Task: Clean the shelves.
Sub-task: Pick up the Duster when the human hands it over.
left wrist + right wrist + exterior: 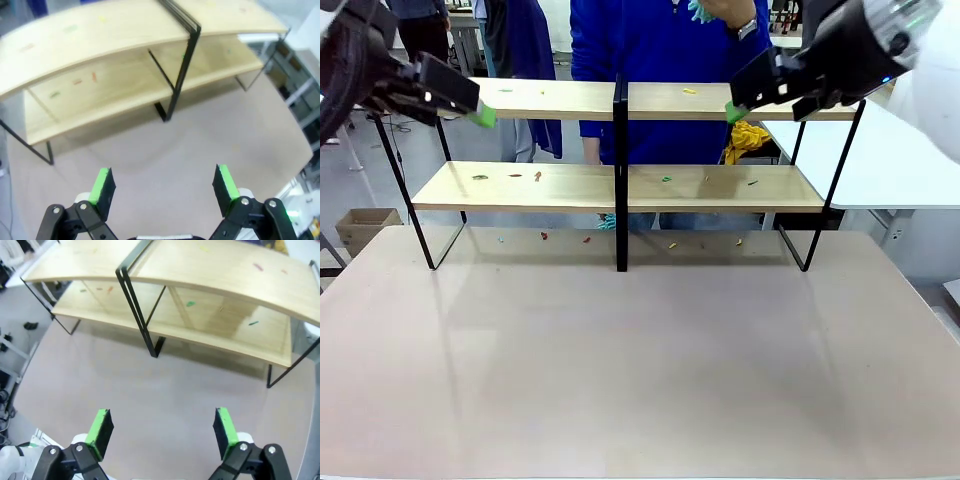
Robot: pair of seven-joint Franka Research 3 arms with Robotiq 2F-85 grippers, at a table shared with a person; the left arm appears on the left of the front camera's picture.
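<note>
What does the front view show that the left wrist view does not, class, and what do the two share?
Front view: a person in a blue top behind the shelves, a yellow cloth, and the right gripper. Left wrist view: the left gripper seen from behind, jaws wide open. Shared: the two-tier shelves dotted with small coloured scraps, and the table.

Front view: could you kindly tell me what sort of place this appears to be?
Probably a lab or workshop: the shelves stand on a plain work table, a person stands across it, and a further white table and a cardboard box on the floor sit nearby.
</note>
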